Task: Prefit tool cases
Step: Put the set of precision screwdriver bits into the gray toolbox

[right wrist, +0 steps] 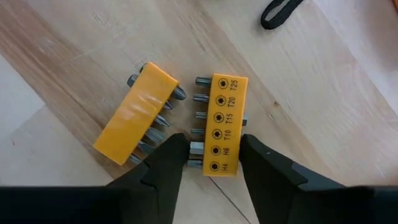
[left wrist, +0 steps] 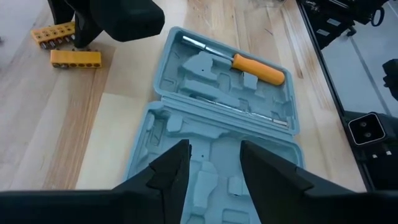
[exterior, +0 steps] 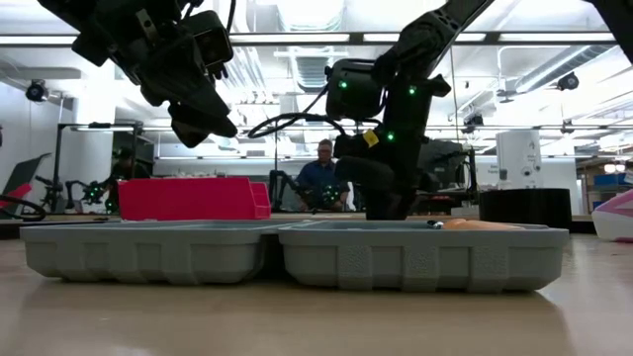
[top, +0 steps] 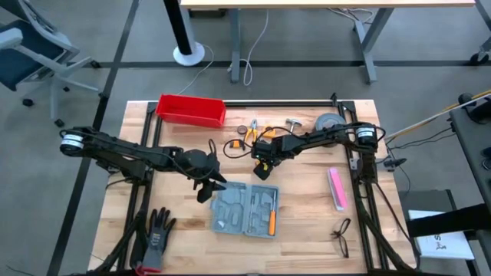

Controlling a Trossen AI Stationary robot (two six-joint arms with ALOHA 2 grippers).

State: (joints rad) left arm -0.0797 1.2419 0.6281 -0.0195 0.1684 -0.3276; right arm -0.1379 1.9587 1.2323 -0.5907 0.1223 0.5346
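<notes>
The grey-blue tool case [top: 239,205] lies open on the table, both halves flat, moulded slots up [left wrist: 205,93]; an orange-handled screwdriver [left wrist: 258,68] sits in the half toward the table's right side. My left gripper [left wrist: 214,171] hangs open above the other half, clear of it [exterior: 203,124]. Beyond the case's far side, my right gripper [right wrist: 214,158] points down at two yellow bit holders on the wood, a plain-backed one [right wrist: 134,121] and a labelled one [right wrist: 224,124]. Its open fingers stand either side of the labelled holder's end. My right gripper comes from above with its fingers [right wrist: 168,158] across the H4 end [right wrist: 217,167] of the labelled bit holder, which lies flat on the table. I cannot tell whether the fingers touch the holder or its bits.
A red bin [top: 191,110] stands at the far left of the table; pliers and small tools [top: 249,130] and a grey roll [top: 330,123] lie along the far side. A pink block [top: 336,188], glasses [top: 342,236] and a black glove [top: 157,230] lie nearer. A person [exterior: 323,173] sits beyond.
</notes>
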